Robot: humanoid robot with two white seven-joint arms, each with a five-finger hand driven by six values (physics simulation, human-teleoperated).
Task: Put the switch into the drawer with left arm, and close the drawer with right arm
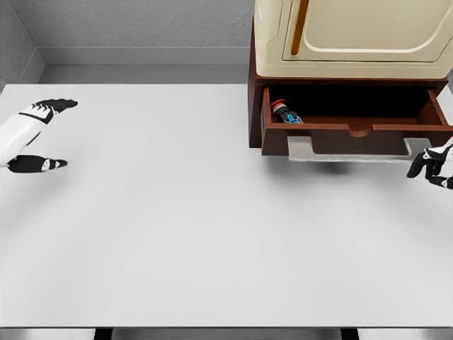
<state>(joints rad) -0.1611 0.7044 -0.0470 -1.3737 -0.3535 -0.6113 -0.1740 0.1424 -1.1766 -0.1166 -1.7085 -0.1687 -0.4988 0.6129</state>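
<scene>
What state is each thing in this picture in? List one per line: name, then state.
drawer: pulled open
switch: lying inside the drawer, at its left end
left robot hand: open, holding nothing, at the table's left edge
right robot hand: fingers curled, holding nothing, just off the drawer's right front corner
cabinet door: shut

- The switch (286, 112) is a small, stubby cylinder: a red cap at the upper-left end, a dark body, and teal-blue markings toward the lower-right end
- It lies on its side inside the drawer (357, 132), at the left end, close to the left wall, tilted diagonally with the red end pointing toward the back
- The drawer is dark reddish-brown wood, pulled out toward the viewer, so its interior shows from above
- Its front panel has a shallow curved notch in the middle of the top edge and a pale grey handle bar along the bottom
</scene>
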